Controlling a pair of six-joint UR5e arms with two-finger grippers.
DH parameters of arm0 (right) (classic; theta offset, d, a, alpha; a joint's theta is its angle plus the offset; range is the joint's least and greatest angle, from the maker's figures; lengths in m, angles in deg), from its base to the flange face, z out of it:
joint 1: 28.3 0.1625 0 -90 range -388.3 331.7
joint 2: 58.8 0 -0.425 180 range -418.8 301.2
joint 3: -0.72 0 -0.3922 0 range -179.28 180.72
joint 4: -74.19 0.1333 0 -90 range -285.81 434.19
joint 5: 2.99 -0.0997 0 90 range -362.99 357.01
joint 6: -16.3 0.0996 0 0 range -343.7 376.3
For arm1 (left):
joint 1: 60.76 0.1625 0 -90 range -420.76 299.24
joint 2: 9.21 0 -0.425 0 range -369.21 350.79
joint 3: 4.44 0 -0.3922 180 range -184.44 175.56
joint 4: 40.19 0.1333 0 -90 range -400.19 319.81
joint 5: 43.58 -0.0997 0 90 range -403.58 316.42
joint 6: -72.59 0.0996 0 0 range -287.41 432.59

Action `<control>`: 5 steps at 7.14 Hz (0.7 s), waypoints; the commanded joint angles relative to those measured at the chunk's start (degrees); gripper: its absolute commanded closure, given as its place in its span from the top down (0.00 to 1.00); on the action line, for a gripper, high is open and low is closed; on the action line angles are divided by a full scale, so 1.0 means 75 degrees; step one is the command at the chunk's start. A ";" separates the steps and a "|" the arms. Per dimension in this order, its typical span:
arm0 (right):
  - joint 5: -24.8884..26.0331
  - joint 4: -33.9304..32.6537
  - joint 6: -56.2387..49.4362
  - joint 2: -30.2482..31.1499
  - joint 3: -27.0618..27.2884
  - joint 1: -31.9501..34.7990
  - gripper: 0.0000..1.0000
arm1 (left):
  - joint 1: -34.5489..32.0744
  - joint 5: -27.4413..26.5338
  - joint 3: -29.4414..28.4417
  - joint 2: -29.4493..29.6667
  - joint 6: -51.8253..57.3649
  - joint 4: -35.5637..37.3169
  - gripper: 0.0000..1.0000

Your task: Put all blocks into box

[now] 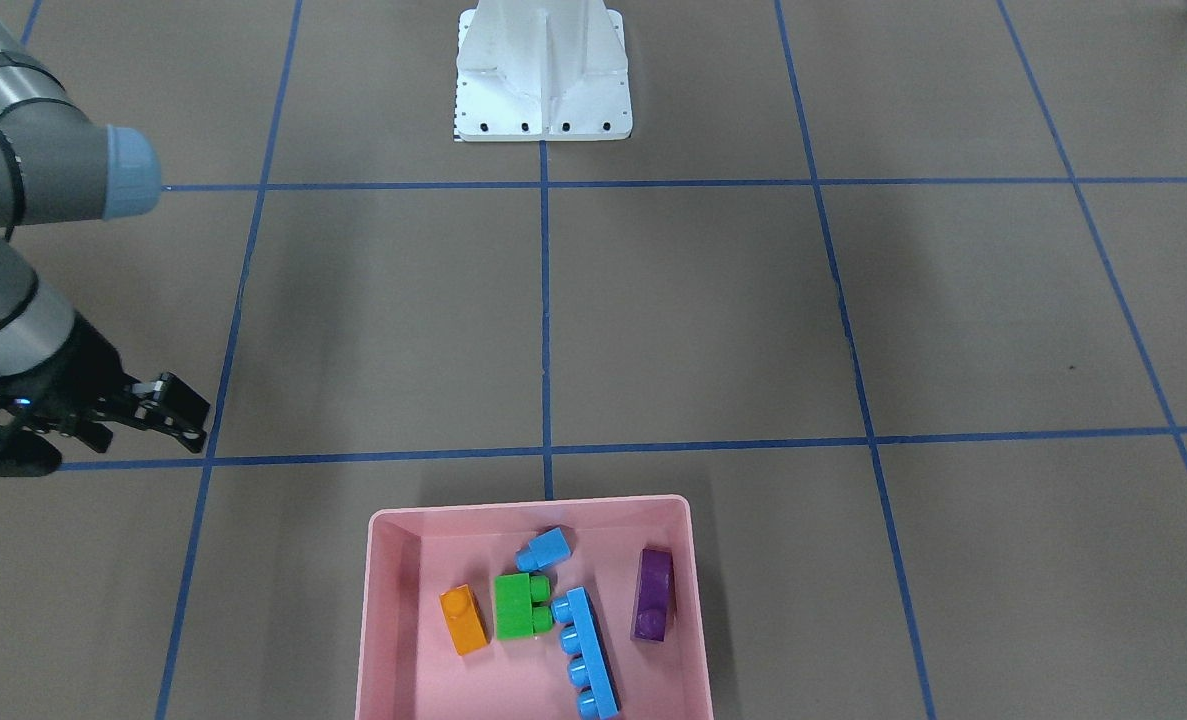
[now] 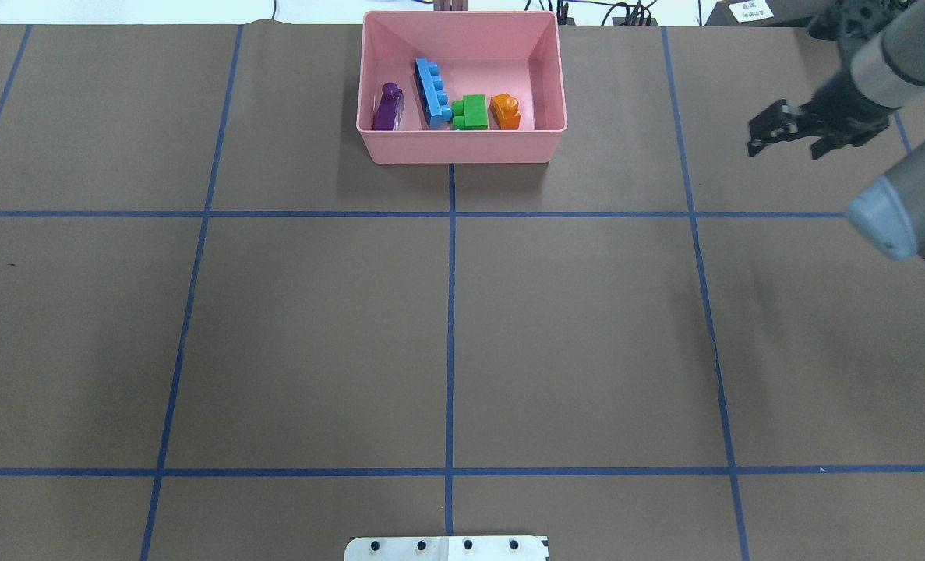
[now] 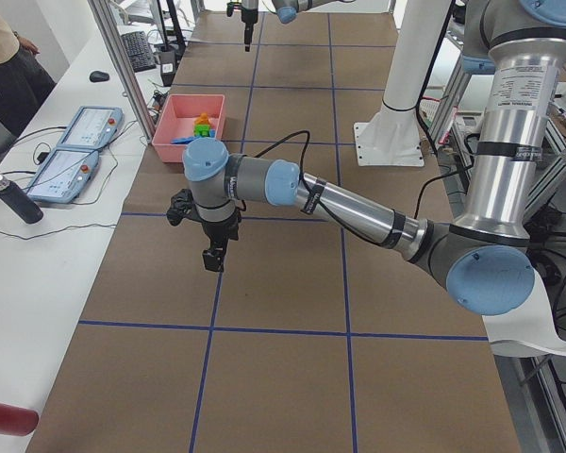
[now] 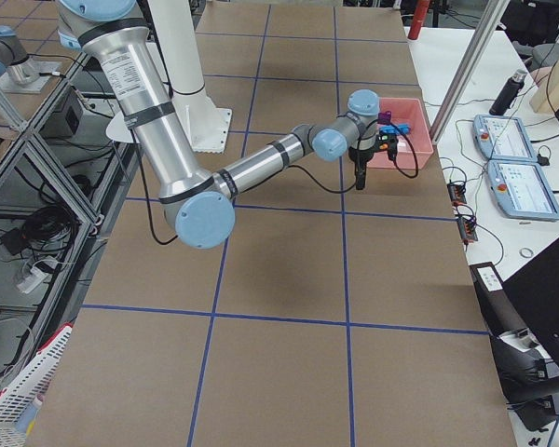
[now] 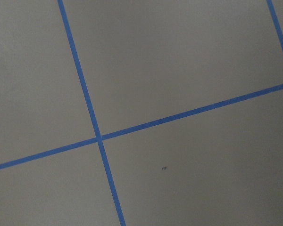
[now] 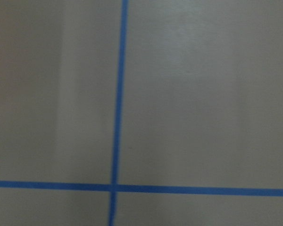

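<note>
The right end effector (image 2: pixel 784 146) hangs above the surface (image 2: pixel 587 327), jaws spread wide and gripping nothing, well apart from the pink box (image 1: pixel 528 505). The left end effector (image 3: pixel 210 247) is wide open. Inside the box lie the orange block (image 1: pixel 464 620), green block (image 1: pixel 518 607), small blue block (image 1: pixel 548 550), long light-blue block (image 1: pixel 590 650) and purple block (image 1: pixel 653 595).

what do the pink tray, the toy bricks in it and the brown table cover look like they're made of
Shallow pink tray: likely moulded plastic, smooth with a soft sheen and rounded corners.
Green studded toy brick and long light-blue four-stud brick: hard plastic, with saturated colour and slight shine on the studs.
Brown table cover: matte and flat, probably paper.
</note>
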 commanded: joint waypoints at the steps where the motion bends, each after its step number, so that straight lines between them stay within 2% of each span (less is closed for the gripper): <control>1: -0.0627 -0.0682 -0.2308 0.0896 0.0114 0.1388 1.00 | -0.0018 -0.0007 -0.0034 -0.0186 -0.0018 0.0064 1.00; 4: -0.0572 -0.3411 -0.5836 0.1249 0.0384 0.2633 1.00 | -0.0018 -0.0019 -0.0058 -0.0281 -0.0065 0.0181 1.00; 5: -0.0571 -0.3674 -0.6543 0.1598 0.0430 0.2868 1.00 | -0.0018 -0.0007 -0.0128 -0.0293 -0.0065 0.0181 1.00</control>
